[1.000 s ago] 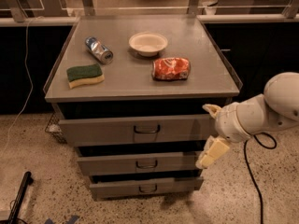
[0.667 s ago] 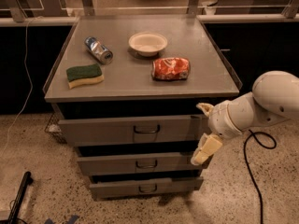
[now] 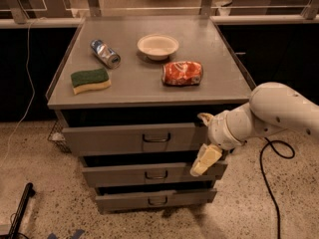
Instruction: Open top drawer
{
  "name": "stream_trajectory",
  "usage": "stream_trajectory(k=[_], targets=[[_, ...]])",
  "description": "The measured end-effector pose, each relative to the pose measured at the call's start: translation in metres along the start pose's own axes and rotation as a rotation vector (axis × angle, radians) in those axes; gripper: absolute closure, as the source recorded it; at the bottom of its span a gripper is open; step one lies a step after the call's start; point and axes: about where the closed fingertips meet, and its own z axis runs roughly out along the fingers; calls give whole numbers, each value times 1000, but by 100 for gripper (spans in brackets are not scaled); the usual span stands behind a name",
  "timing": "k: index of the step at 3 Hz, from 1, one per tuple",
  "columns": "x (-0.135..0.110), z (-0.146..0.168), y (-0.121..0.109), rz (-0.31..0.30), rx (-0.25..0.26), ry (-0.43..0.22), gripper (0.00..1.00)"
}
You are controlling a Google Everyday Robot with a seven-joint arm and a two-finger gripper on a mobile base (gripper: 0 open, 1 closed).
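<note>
Leftward since a second ago, the gripper (image 3: pixel 202 141) now sits at 3 o'clock of the top drawer (image 3: pixel 114 139), right at the end of its grey front. Its fingers (image 3: pixel 206 160) are spread apart, one above the other, gripping nothing, and the lower cream pad overlaps the front of the middle drawer (image 3: pixel 119 176). The top drawer lies just under the cabinet top (image 3: pixel 139 92), a dark gap above it and its dark loop handle (image 3: pixel 156 138) at centre. The bottom drawer (image 3: pixel 124 202) sits at 6 o'clock. What the drawers hold cannot be seen.

On the cabinet top, a white bowl (image 3: pixel 158 46) at 12 o'clock shows a bare white inside. A can (image 3: pixel 105 53) lies on its side at 10 o'clock, a green and yellow sponge (image 3: pixel 90 79) at 8 o'clock, and a red can (image 3: pixel 182 72) at 4 o'clock.
</note>
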Motion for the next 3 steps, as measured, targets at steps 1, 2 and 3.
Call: stream_trajectory(k=[1,2,3], targets=[[0,16,-5,11,9,-11,0],[1,22,-11,20,20,-23,0],[17,19,-29,70,64,-48,0]])
